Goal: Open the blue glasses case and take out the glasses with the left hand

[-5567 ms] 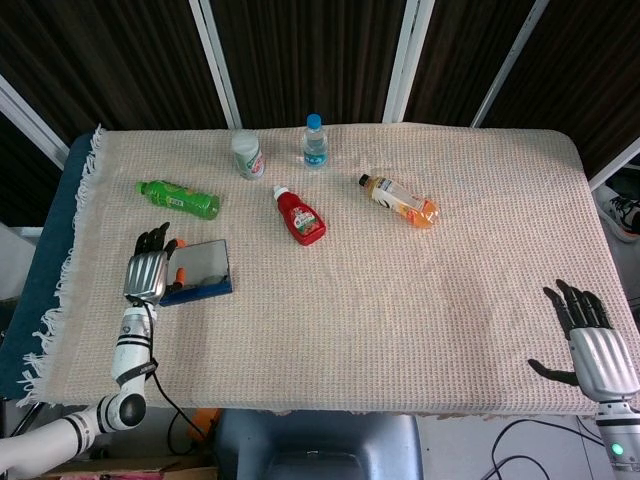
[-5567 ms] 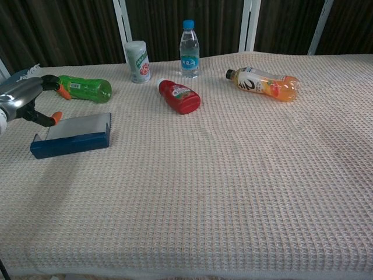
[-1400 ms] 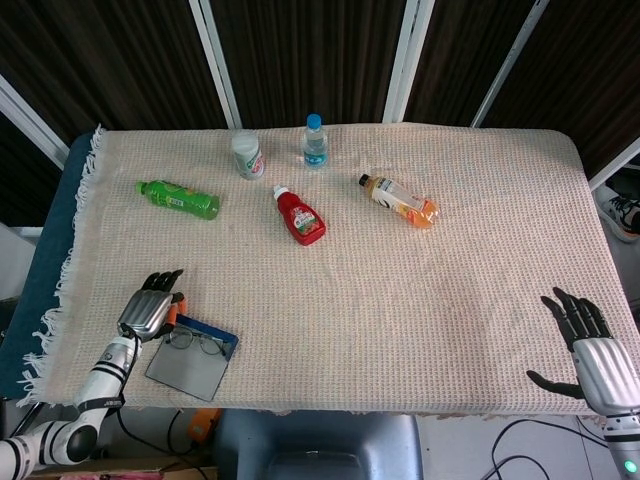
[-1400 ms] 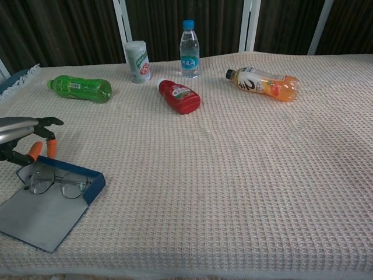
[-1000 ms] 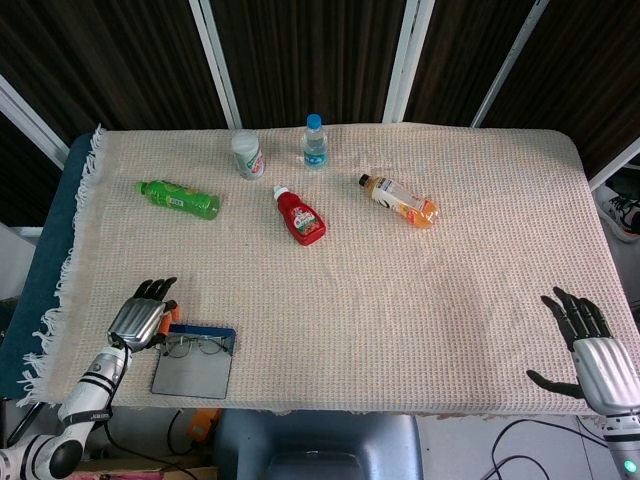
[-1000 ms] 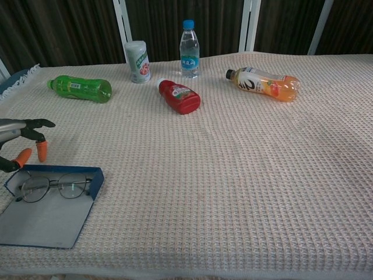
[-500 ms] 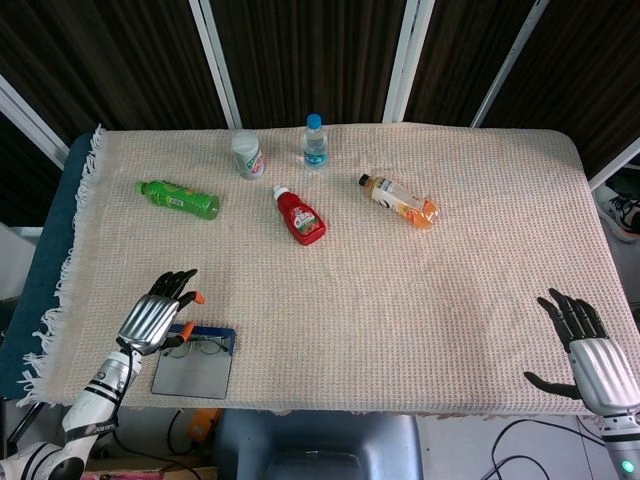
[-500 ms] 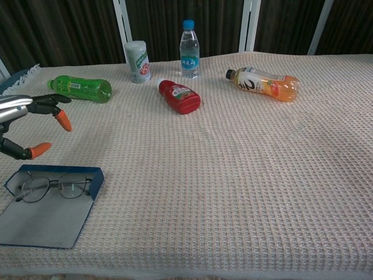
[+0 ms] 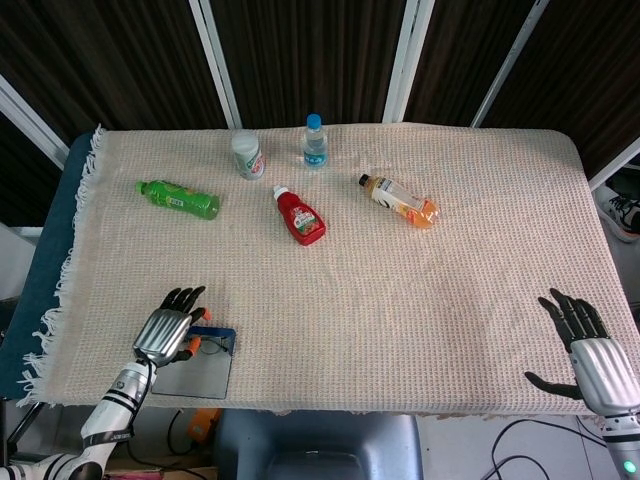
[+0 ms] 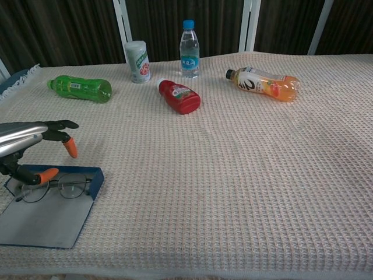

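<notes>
At the near-left corner of the table, about seven o'clock from the middle of the cloth, the blue glasses case [image 10: 52,204] lies open with its grey lid folded flat toward you and the thin wire-framed glasses [image 10: 49,188] resting in the blue tray at its far end. Your left hand [image 10: 32,149] hovers just above them, fingers spread, the orange-tipped thumb [image 10: 46,174] low beside the frame and an orange fingertip [image 10: 71,147] above it; nothing is pinched. So the opening looks done and you are on the pick.

Next, I'd judge, bring the thumb and finger down either side of the bridge or a lens rim and close gently, since the frame is thin and lies flat against the tray. Lift straight up so the tray wall doesn't catch a temple.

Your right hand [image 9: 590,350] rests with fingers apart at the table's near-right edge, around four o'clock, well away.
</notes>
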Robot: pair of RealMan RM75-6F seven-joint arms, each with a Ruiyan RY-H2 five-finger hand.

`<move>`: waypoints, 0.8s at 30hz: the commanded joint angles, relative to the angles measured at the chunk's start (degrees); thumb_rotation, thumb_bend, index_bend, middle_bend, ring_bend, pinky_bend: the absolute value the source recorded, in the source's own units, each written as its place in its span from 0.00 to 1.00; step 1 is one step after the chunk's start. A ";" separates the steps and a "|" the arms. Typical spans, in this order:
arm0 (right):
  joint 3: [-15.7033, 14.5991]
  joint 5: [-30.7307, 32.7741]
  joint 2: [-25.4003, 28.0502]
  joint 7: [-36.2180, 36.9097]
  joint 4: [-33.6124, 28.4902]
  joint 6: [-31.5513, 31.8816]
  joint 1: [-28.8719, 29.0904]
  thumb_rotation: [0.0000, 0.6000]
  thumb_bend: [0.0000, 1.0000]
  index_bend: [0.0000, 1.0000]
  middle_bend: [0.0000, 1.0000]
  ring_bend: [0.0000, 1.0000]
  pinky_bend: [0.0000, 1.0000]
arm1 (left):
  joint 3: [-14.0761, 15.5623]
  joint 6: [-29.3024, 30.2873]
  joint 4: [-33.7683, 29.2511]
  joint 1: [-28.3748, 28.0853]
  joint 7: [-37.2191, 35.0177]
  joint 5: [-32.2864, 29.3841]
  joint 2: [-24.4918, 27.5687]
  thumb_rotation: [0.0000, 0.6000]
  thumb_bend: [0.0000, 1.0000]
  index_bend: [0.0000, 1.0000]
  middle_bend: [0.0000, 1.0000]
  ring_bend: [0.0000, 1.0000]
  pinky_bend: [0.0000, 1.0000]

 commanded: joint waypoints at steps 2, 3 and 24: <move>-0.07 -0.12 0.00 -0.06 0.00 -0.02 0.01 1.00 0.18 0.00 0.00 0.00 0.00 | 0.19 -0.03 0.92 0.00 0.49 -0.79 -0.72 1.00 0.41 0.35 0.00 0.00 0.00; -0.06 -0.13 -0.02 -0.09 0.00 0.01 0.00 1.00 0.18 0.00 0.00 0.00 0.00 | 0.11 0.17 1.34 0.05 0.65 -1.21 -1.16 1.00 0.41 0.35 0.00 0.00 0.00; 0.04 0.28 -0.16 -0.74 -0.14 -0.14 0.02 1.00 0.18 0.00 0.00 0.00 0.00 | -0.24 -0.39 4.47 0.03 -0.83 -2.38 -3.28 1.00 0.42 0.44 0.00 0.00 0.00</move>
